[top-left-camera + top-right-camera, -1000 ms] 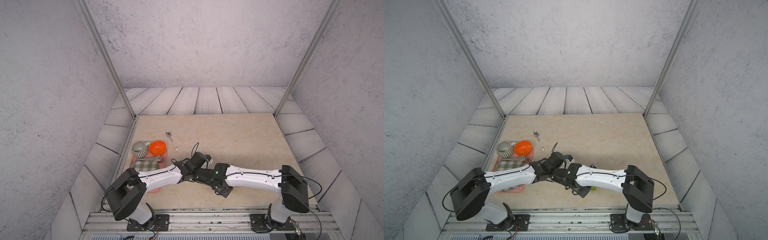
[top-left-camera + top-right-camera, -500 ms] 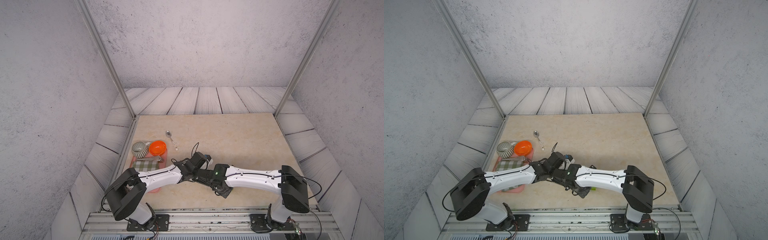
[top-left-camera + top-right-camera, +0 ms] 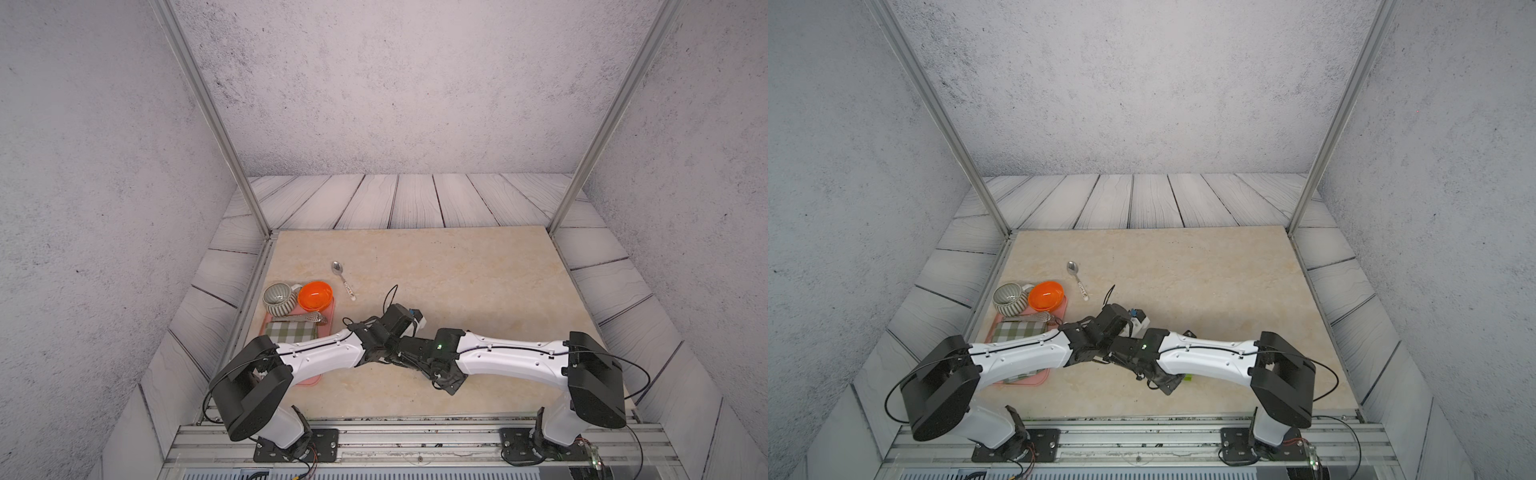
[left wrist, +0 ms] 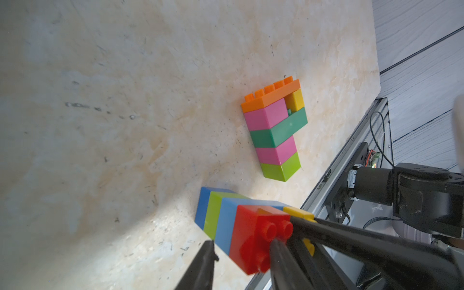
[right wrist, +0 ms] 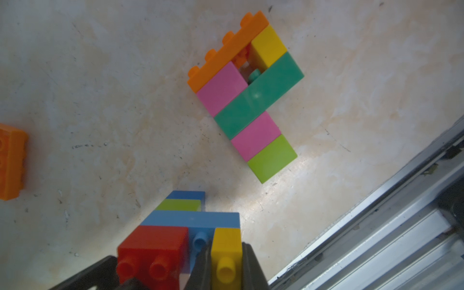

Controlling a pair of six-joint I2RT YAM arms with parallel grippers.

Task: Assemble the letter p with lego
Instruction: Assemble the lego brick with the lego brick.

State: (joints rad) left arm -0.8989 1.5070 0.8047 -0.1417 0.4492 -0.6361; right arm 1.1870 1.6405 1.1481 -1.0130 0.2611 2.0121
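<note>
Noted a finished lego P (image 5: 251, 100) lying flat on the table (image 5: 100, 75), lime foot toward the front rail (image 5: 376, 238). Found a second lego stack (image 5: 190, 219) just beside that foot, braced two-handed: right gripper (image 5: 225, 251) pinched tight on its yellow brick (image 5: 226, 238), left gripper (image 4: 243, 246) closed around the red brick (image 4: 251, 233), presumably steadying both prongs for a cap. Could not tell whether resting or raised. Saw a loose orange brick (image 5: 11, 160) well apart from the P. Judged room tight railward of the P, open away from it.

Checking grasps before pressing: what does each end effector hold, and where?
The right end effector pinches the yellow brick by its sides; the left end effector grips the red brick likewise.
</note>
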